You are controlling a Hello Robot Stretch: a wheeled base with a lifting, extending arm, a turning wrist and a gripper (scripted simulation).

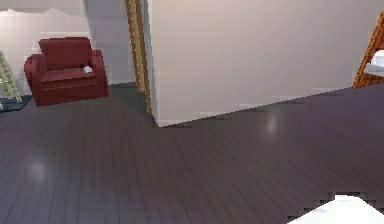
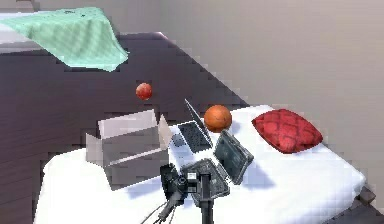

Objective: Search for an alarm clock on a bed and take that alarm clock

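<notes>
In the arm side view a bed with a white sheet (image 2: 300,180) fills the lower part. On it are an open cardboard box (image 2: 125,145), an open laptop (image 2: 195,132), a dark flat device (image 2: 232,157), an orange ball (image 2: 218,118) and a red pillow (image 2: 287,130). A small red round thing (image 2: 145,90) shows beyond the box; its shape is too small to name. My gripper (image 2: 168,205) reaches over the sheet just below the box, at the end of the dark arm (image 2: 207,205). I cannot tell whether it holds anything.
A second bed with a green cover (image 2: 75,35) stands far out across dark floor. In the forward view, a red armchair (image 1: 67,70) sits at the left by a wooden door frame (image 1: 138,50). A pale wall (image 1: 250,55) juts ahead, and a white corner (image 1: 340,210) shows at the bottom right.
</notes>
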